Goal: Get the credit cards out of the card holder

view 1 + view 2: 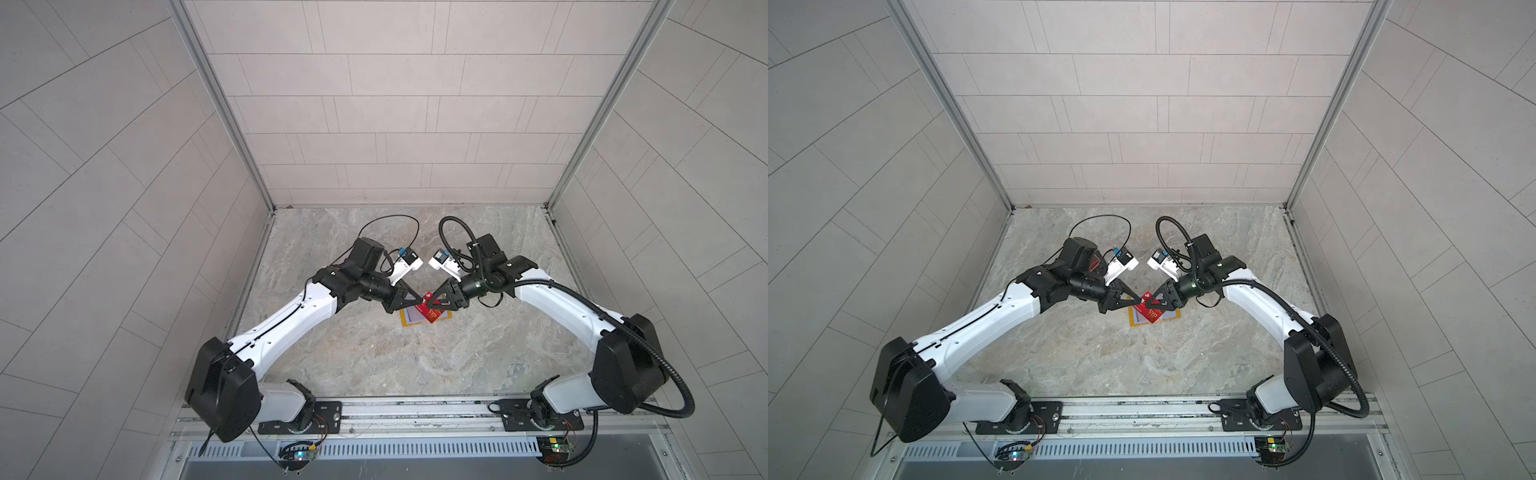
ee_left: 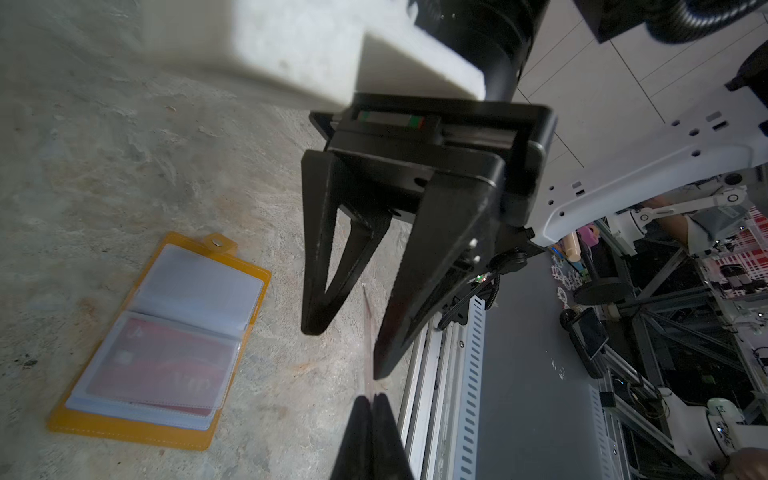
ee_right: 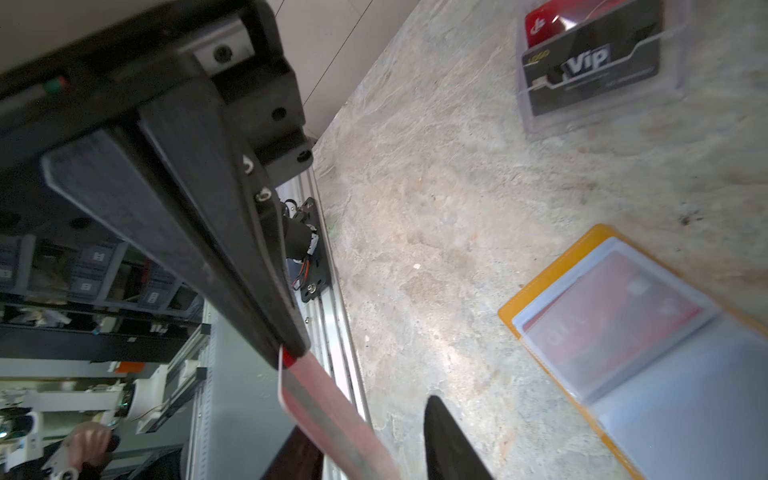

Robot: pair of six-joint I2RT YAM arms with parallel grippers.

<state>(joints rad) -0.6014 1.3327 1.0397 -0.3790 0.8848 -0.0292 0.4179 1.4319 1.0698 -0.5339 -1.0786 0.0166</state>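
Tabletop [image 1: 374,357]: card [image 1: 428,312] seemingly in left gripper [image 1: 419,300]

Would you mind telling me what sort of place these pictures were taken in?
Probably a robotics lab work cell: a left arm and right arm bolted to a metal rail inside tiled walls, with storage shelves beyond.

Card holder [image 1: 409,321] lying open mid-bench [image 1: 374,365]; credit card [image 1: 430,311] just above it, between left gripper [image 1: 418,300] and right gripper [image 1: 432,302].
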